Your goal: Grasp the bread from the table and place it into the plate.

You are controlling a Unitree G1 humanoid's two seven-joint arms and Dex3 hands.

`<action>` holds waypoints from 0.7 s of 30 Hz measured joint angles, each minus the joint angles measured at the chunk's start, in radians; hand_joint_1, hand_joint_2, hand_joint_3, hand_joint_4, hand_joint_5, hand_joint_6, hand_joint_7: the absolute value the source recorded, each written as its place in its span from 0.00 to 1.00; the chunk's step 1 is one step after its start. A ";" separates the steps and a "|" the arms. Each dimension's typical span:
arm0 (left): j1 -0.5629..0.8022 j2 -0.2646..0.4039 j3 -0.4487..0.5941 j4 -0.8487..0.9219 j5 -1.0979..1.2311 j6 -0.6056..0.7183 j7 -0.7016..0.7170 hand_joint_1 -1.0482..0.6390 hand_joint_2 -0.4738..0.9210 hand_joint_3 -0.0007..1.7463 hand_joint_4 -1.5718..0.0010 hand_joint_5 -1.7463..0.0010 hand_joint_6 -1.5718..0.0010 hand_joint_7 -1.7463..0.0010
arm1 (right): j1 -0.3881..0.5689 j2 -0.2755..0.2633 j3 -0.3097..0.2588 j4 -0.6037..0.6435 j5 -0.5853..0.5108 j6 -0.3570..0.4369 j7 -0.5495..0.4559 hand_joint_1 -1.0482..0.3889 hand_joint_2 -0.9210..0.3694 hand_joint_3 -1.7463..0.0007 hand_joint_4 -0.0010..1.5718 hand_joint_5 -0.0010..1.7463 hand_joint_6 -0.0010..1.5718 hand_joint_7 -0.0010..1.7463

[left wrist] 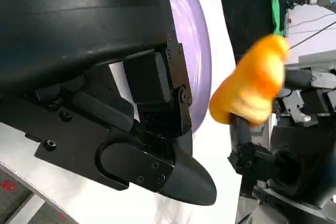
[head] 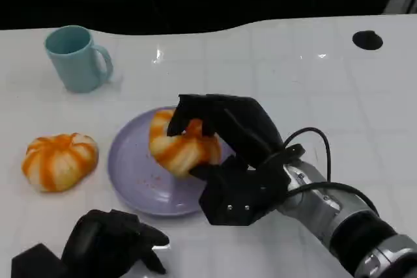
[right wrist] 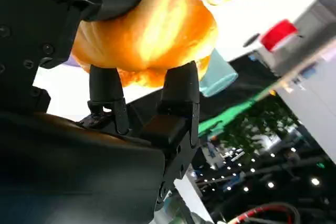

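Note that the right hand covers part of the bread it grasps, but you can tell that the bread does not touch the plate. The left hand is cut off by the frame edge near the plate; its fingers appear curled in, holding nothing. The bread is a round orange-and-cream bun, positioned over the plate. A second bun lies left of the plate, a blue mug beyond it. The table is glossy white.
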 measured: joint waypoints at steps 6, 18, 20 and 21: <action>-0.001 0.000 0.000 0.003 0.007 -0.005 0.000 0.00 1.00 0.00 0.10 0.53 0.00 0.86 | -0.020 -0.022 0.065 -0.016 -0.066 0.112 0.089 0.43 0.02 0.91 0.02 0.24 0.24 0.01; -0.003 -0.001 0.000 0.007 0.009 -0.011 0.000 0.00 1.00 0.01 0.10 0.53 0.00 0.86 | 0.048 -0.086 0.101 -0.240 -0.092 0.181 0.202 0.36 0.00 0.93 0.01 0.23 0.21 0.01; -0.003 -0.001 0.000 0.007 0.010 -0.011 0.001 0.00 1.00 0.01 0.10 0.53 0.00 0.86 | 0.078 -0.104 0.095 -0.283 -0.071 0.176 0.221 0.37 0.00 0.93 0.01 0.24 0.21 0.01; -0.003 -0.001 0.000 0.007 0.011 -0.011 0.003 0.00 1.00 0.01 0.10 0.53 0.00 0.86 | 0.091 -0.111 0.092 -0.302 -0.064 0.171 0.228 0.38 0.00 0.93 0.02 0.25 0.22 0.01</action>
